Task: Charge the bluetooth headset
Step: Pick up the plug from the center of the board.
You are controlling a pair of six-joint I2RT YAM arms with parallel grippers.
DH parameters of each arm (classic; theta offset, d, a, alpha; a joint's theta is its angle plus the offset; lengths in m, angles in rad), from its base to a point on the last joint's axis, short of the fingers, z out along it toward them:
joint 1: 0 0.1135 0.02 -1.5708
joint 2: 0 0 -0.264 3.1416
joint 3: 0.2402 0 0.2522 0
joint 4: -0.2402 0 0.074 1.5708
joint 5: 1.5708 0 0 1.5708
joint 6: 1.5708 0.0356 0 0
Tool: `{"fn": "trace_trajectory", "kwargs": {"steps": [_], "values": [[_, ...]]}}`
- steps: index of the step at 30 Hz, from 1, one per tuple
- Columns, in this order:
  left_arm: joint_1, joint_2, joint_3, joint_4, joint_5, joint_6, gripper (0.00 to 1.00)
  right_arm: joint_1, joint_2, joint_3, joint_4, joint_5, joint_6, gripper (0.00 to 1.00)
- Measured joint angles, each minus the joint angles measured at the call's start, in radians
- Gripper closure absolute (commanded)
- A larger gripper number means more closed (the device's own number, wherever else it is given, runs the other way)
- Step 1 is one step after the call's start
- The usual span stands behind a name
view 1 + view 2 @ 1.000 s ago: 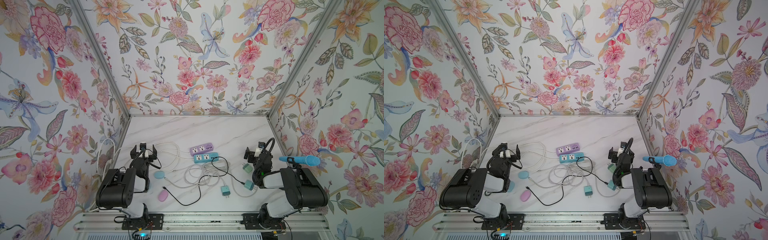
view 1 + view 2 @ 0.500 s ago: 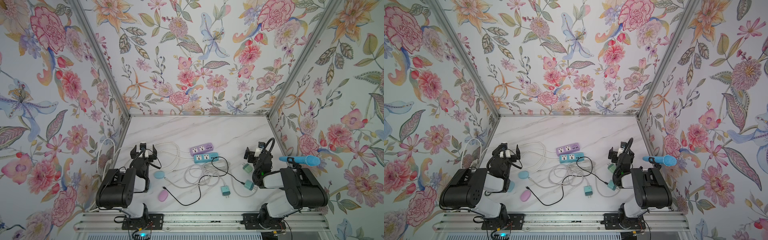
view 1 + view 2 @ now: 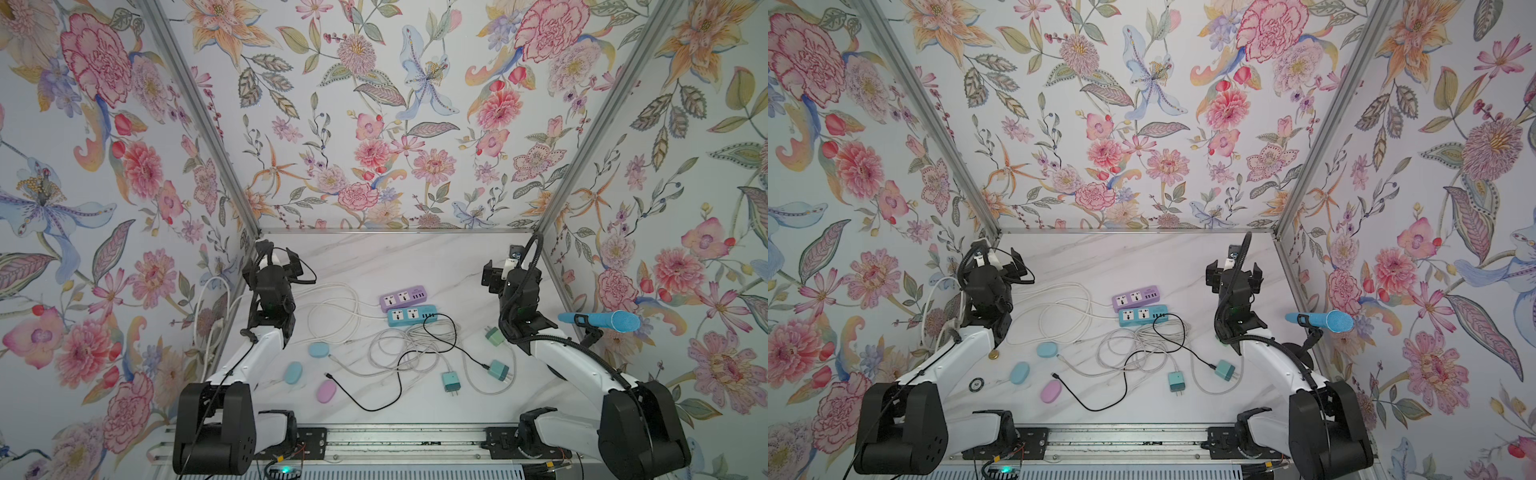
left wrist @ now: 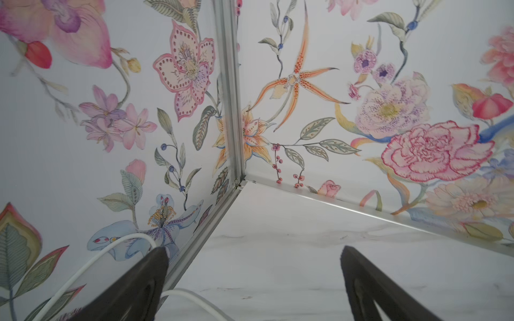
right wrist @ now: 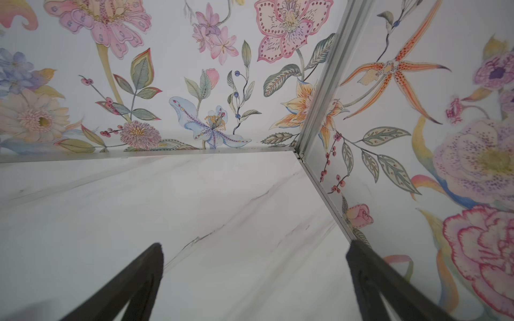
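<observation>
Three small oval headset cases lie at the front left of the marble table (image 3: 395, 257): two light blue (image 3: 318, 350) (image 3: 293, 372) and one pink (image 3: 326, 392). A black cable's free plug (image 3: 328, 375) lies beside the pink case; its other end meets a teal charger (image 3: 497, 370). The purple power strip (image 3: 402, 296) and the blue power strip (image 3: 411, 314) sit mid-table. My left gripper (image 3: 279, 259) (image 4: 253, 250) is open and empty, raised near the back-left corner. My right gripper (image 3: 512, 270) (image 5: 255, 244) is open and empty near the right wall.
Coils of white cable (image 3: 399, 353) lie mid-table, and a second teal charger (image 3: 451, 380) sits by them. A green charger (image 3: 494, 336) lies beside my right arm. A blue microphone (image 3: 598, 321) juts from the right wall. Floral walls close three sides.
Both arms have unfolded from their tucked pose and reached toward the back, grippers higher. The nearer light blue case, hidden behind my left arm before, now shows. Objects have not moved.
</observation>
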Motion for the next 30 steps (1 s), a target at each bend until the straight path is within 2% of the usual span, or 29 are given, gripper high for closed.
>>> {"fn": "trace_trajectory", "kwargs": {"steps": [2,6,9,12,15,20,27,30], "values": [[0.0,-0.007,0.061,-0.122,-0.013,-0.069,0.0,0.062,-0.035,0.007,-0.11,0.063,0.036,0.01],[0.0,-0.01,0.081,-0.274,0.026,-0.157,0.0,0.169,-0.087,0.008,-0.286,0.192,0.073,0.01],[-0.002,-0.009,0.083,-0.354,0.095,-0.202,0.0,0.232,-0.126,0.034,-0.452,0.202,0.112,0.01],[-0.036,0.0,0.126,-0.438,0.106,-0.217,0.0,0.267,-0.164,0.061,-0.586,0.171,0.156,0.01],[-0.138,0.029,0.222,-0.51,0.074,-0.209,0.0,0.288,-0.189,0.082,-0.704,0.124,0.198,0.01],[-0.36,0.087,0.353,-0.578,0.0,-0.19,0.0,0.292,-0.191,0.104,-0.847,0.057,0.241,0.01],[-0.622,0.21,0.47,-0.643,-0.096,-0.181,0.0,0.292,-0.177,0.104,-0.959,0.043,0.285,0.01],[-0.714,0.272,0.526,-0.654,-0.11,-0.183,0.0,0.289,-0.167,0.104,-0.988,0.016,0.293,0.07]]}}
